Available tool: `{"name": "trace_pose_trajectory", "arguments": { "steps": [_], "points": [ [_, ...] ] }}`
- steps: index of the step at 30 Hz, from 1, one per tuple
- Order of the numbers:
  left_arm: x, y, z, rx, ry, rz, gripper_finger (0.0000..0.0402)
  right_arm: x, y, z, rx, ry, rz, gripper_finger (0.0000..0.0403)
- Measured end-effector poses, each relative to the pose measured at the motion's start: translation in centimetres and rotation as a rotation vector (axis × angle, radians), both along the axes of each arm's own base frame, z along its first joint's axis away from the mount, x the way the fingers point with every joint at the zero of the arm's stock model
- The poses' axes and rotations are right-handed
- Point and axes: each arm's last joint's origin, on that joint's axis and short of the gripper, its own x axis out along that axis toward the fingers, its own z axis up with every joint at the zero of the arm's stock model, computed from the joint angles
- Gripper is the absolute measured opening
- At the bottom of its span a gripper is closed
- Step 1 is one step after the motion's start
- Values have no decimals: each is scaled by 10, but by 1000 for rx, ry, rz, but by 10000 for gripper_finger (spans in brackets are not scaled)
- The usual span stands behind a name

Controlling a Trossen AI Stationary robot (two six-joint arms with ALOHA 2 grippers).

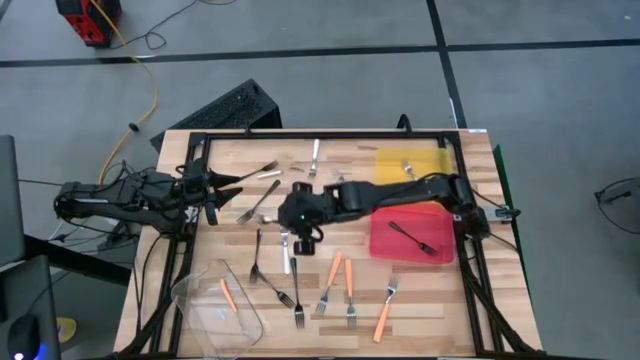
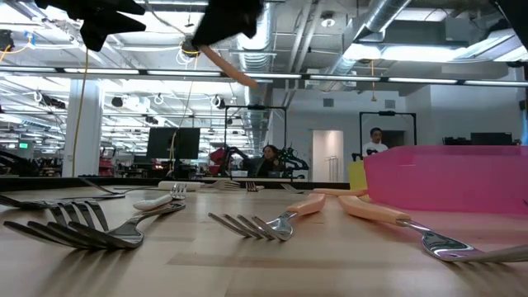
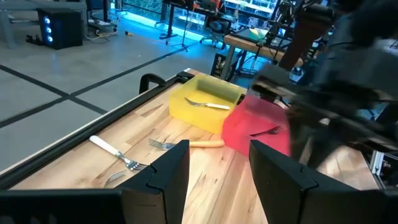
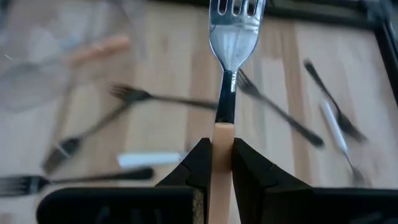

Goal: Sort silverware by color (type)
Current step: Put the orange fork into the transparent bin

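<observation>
**Sam:** What's the table like from where you sit?

**Me:** I see a pale wood table [image 1: 200,300] with a black frame round it, on a grey floor [image 1: 320,90]. A yellow cable [image 1: 148,80] runs across the floor at the far left. In the low view, I see a big bright room behind, with pipes on the ceiling and a person standing far back.

**Sam:** Go left to right for me.

**Me:** My left gripper [image 1: 232,187] waits over the left edge. Its fingers are apart and hold nothing. Near the front left corner is a clear tub [image 1: 218,305] with one orange fork [image 1: 228,294] in it. Next come dark forks [image 1: 262,282], lying at many angles. Some white forks [image 1: 268,171] lie near the back. Then my right gripper [image 1: 306,240], above the middle of the table.

**Sam:** Is it holding something?

**Me:** Yes. Its fingers are closed on a fork [image 4: 229,62] with an orange handle. In the right wrist view, the fork sticks straight out past the fingers, tines away from the gripper. It is up in the air, not on the wood.

**Sam:** And further right?

**Me:** More orange forks [image 1: 385,312] lie near the front, mostly pointing toward the front. Then a red tray [image 1: 385,245] with a dark fork [image 1: 412,238] lying slanted in it. Behind it is a yellow tray [image 1: 430,160] with a white fork [image 1: 408,168].
</observation>
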Motion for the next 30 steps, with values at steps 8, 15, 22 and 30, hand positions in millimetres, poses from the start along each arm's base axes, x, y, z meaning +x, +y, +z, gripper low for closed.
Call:
{"name": "trace_pose_trajectory", "arguments": {
  "steps": [8, 15, 22, 30],
  "points": [
    [0, 0, 1, -1, -10, 1, 151, 12, 45, 25, -23, -334, 150, 64],
    [0, 0, 1, -13, -16, 8, 151, 25, 74, 29, -31, -577, 329, 64],
    [0, 0, 1, -13, -17, 8, 151, 45, 89, 9, 29, -746, 461, 64],
    [0, 0, 1, -13, -17, 8, 151, 67, 89, -25, 89, -893, 662, 64]
  ]
}}
